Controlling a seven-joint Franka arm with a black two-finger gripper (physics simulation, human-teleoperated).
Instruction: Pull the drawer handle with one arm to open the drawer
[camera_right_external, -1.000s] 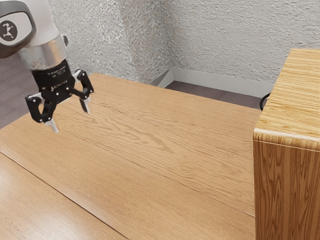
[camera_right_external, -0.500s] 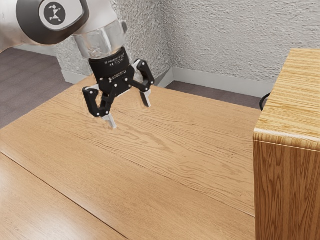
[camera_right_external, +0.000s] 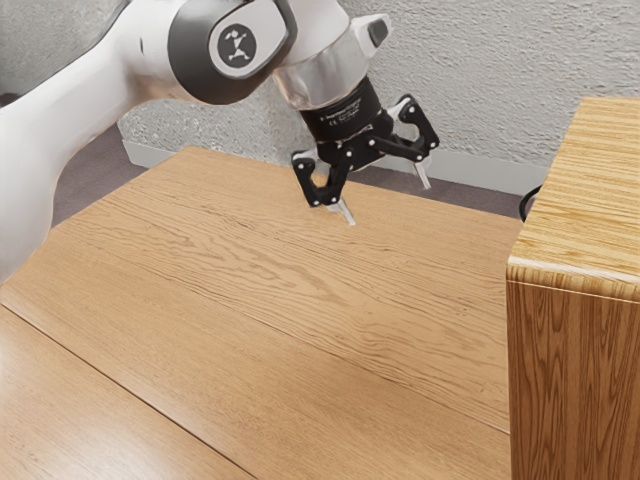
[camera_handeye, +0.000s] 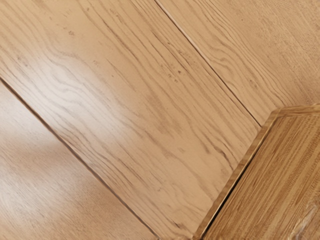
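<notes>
Tabletop (camera_right_external: 250, 300): gripper (camera_right_external: 387, 200) agape (handle (camera_right_external: 527, 201) prob. apart).

Cabinet (camera_right_external: 585, 300): cut off by exterior view's right and lower edges, only top and one side on show. Dark curved piece (camera_right_external: 527, 203) at its far edge, mostly hidden behind cabinet; cannot tell what it is. Arm (camera_right_external: 80, 110) runs off upper left. Surface (camera_right_external: 250, 300) cropped at left and bottom. Wrist view: cabinet (camera_handeye: 280, 185) corner cropped; pale smear (camera_handeye: 306, 224) on it, unreadable.
</notes>
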